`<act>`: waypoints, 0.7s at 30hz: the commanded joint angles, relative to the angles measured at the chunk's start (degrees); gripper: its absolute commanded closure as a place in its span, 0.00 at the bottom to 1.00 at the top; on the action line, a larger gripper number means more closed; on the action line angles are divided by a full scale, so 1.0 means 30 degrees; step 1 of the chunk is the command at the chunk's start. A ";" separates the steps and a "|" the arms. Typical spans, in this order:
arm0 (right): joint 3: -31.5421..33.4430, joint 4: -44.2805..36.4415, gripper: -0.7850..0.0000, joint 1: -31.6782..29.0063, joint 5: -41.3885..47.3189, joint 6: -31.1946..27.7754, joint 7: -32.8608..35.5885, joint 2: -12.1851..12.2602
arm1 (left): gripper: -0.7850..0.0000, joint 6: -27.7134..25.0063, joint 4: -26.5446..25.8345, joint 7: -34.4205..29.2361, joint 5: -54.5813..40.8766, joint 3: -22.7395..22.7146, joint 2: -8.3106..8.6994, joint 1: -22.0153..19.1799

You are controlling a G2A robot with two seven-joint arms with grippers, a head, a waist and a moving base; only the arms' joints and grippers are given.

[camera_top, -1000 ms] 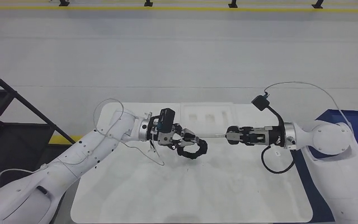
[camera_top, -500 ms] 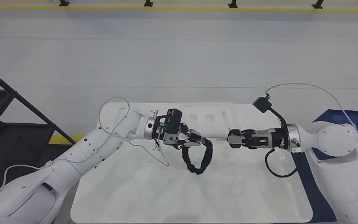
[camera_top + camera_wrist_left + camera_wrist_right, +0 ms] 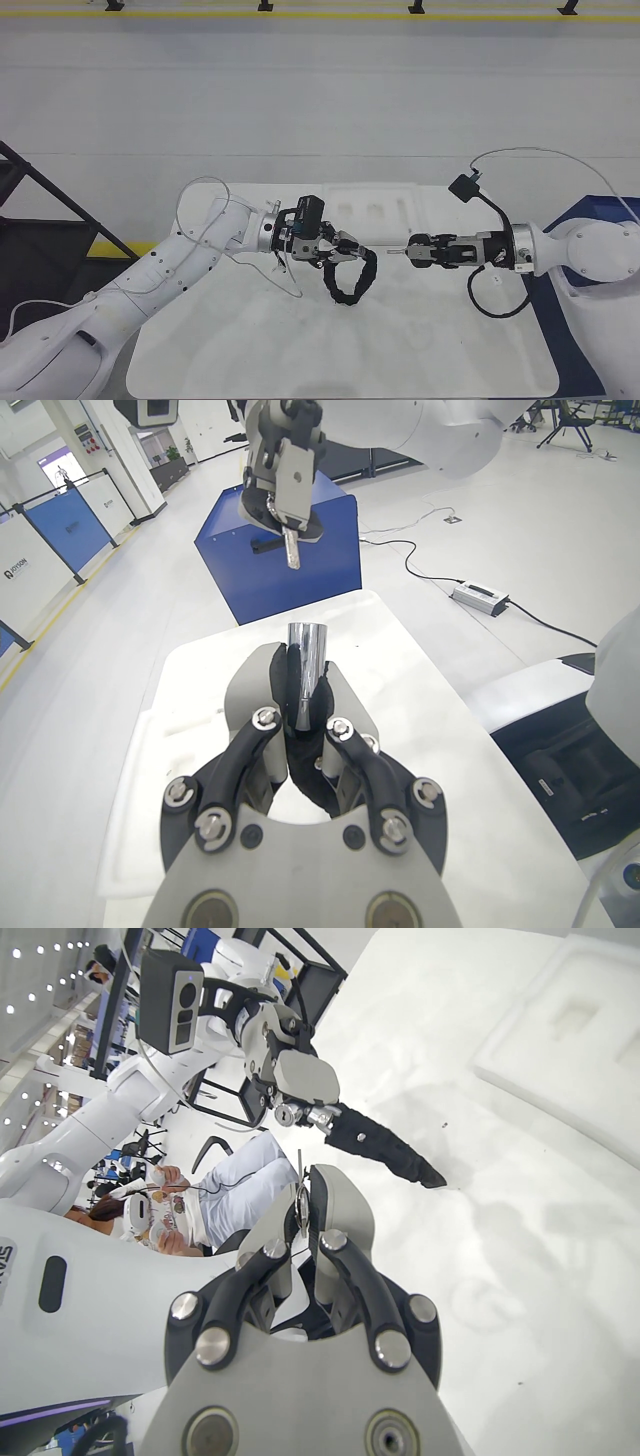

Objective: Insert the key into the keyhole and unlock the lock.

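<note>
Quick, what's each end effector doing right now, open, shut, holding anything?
Left end effector: shut on the lock.
Right end effector: shut on the key.

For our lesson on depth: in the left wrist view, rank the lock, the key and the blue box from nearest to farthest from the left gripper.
1. Lock, clamped in the left gripper.
2. Key, in the right gripper, across a gap.
3. Blue box, beyond the far end of the table.

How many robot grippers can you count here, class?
2. The left gripper holds the lock above the table; the right gripper, facing it across a gap, pinches the key.
</note>
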 commanded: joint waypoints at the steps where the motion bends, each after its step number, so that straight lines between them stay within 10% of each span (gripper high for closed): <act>1: -0.0175 -0.0966 1.00 0.0222 -0.0681 0.0783 0.0123 0.0057 | 1.00 0.0264 -0.0256 0.0051 0.0475 -0.0059 -0.0122 0.0001; 21: -0.1311 -0.5709 1.00 0.0773 -0.5853 0.7489 -0.0545 0.0534 | 1.00 0.3744 0.1614 0.5120 0.5379 0.0137 -0.1700 -0.0195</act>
